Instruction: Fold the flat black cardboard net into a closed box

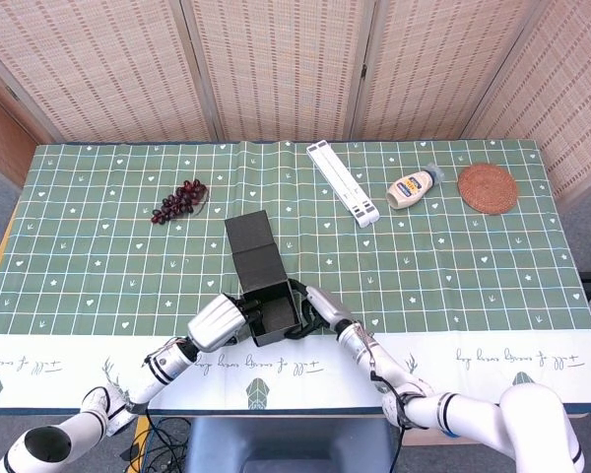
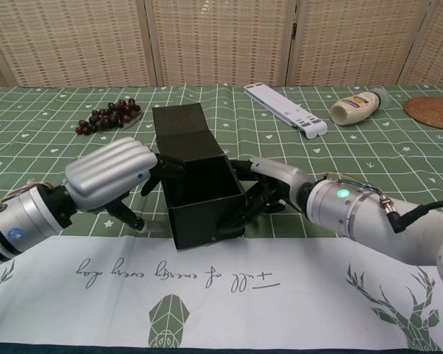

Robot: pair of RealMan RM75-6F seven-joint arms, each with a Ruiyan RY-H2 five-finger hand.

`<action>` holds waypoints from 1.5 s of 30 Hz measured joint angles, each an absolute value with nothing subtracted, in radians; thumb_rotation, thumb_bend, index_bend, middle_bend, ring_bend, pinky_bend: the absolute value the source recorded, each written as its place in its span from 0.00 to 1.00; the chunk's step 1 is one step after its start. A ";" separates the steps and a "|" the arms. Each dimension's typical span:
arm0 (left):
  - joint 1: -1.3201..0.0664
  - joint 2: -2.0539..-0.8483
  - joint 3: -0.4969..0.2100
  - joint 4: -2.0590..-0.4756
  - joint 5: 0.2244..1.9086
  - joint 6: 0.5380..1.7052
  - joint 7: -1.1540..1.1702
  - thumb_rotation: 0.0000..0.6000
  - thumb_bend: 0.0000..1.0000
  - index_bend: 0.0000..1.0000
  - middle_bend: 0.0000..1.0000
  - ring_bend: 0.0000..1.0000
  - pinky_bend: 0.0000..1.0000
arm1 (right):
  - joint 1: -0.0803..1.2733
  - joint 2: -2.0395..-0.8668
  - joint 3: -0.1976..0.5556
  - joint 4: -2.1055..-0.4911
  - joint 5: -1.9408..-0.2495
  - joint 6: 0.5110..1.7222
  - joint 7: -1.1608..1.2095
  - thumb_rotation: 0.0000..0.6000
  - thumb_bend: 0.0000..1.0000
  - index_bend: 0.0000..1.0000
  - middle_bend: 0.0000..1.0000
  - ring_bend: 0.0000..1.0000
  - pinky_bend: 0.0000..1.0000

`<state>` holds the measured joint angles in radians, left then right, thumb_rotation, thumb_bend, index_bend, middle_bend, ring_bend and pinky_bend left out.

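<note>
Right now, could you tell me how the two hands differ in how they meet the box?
The left hand is against the box's left wall, its silver back facing the chest camera. The right hand comes from the other side, its dark fingers on the right wall near the front corner. Both touch the box, bracing it between them.

The head view looks steeply down from high above the near edge, taking in the whole bench (image 1: 473,256) to its far edge. The chest view sits low and close at that edge, facing across; both share the near middle.
</note>
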<state>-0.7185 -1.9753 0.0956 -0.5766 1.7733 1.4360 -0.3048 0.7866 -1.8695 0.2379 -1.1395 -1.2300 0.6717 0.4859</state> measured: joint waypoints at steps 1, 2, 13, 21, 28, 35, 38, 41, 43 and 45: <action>-0.721 -1.975 0.097 -0.576 1.776 1.436 -0.304 1.00 0.10 0.55 0.44 0.65 0.89 | 0.785 -1.868 0.237 -1.142 -1.230 0.672 0.485 1.00 0.07 0.38 0.45 0.76 1.00; -0.723 -1.974 0.098 -0.575 1.777 1.436 -0.302 1.00 0.10 0.55 0.44 0.65 0.89 | 0.784 -1.867 0.237 -1.143 -1.230 0.672 0.484 1.00 0.07 0.38 0.45 0.76 1.00; -0.750 -1.966 0.099 -0.586 1.791 1.432 -0.283 1.00 0.10 0.57 0.48 0.64 0.89 | 0.775 -1.857 0.239 -1.163 -1.231 0.677 0.486 1.00 0.07 0.38 0.45 0.76 1.00; -0.767 -1.949 0.097 -0.611 1.791 1.415 -0.274 1.00 0.10 0.58 0.50 0.64 0.89 | 0.771 -1.852 0.240 -1.173 -1.236 0.683 0.490 1.00 0.07 0.38 0.45 0.76 1.00; -0.772 -1.939 0.101 -0.631 1.791 1.395 -0.258 1.00 0.10 0.61 0.52 0.64 0.88 | 0.767 -1.848 0.237 -1.186 -1.242 0.686 0.493 1.00 0.07 0.38 0.45 0.76 1.00; -0.773 -1.942 0.102 -0.637 1.791 1.392 -0.257 1.00 0.10 0.63 0.55 0.64 0.88 | 0.762 -1.847 0.233 -1.197 -1.245 0.694 0.492 1.00 0.07 0.38 0.45 0.76 1.00; -0.774 -1.944 0.103 -0.636 1.792 1.387 -0.258 1.00 0.10 0.63 0.56 0.64 0.88 | 0.759 -1.847 0.232 -1.200 -1.245 0.696 0.492 1.00 0.07 0.38 0.45 0.76 1.00; -0.774 -1.948 0.105 -0.633 1.793 1.388 -0.261 1.00 0.10 0.64 0.57 0.64 0.88 | 0.756 -1.847 0.230 -1.202 -1.245 0.696 0.492 1.00 0.07 0.38 0.45 0.76 1.00; -0.775 -1.949 0.105 -0.631 1.794 1.388 -0.263 1.00 0.10 0.64 0.58 0.64 0.88 | 0.754 -1.848 0.228 -1.202 -1.245 0.697 0.493 1.00 0.07 0.38 0.45 0.76 1.00; -0.777 -1.949 0.105 -0.631 1.795 1.389 -0.264 1.00 0.10 0.64 0.58 0.64 0.88 | 0.752 -1.848 0.227 -1.200 -1.245 0.698 0.493 1.00 0.07 0.38 0.45 0.76 1.00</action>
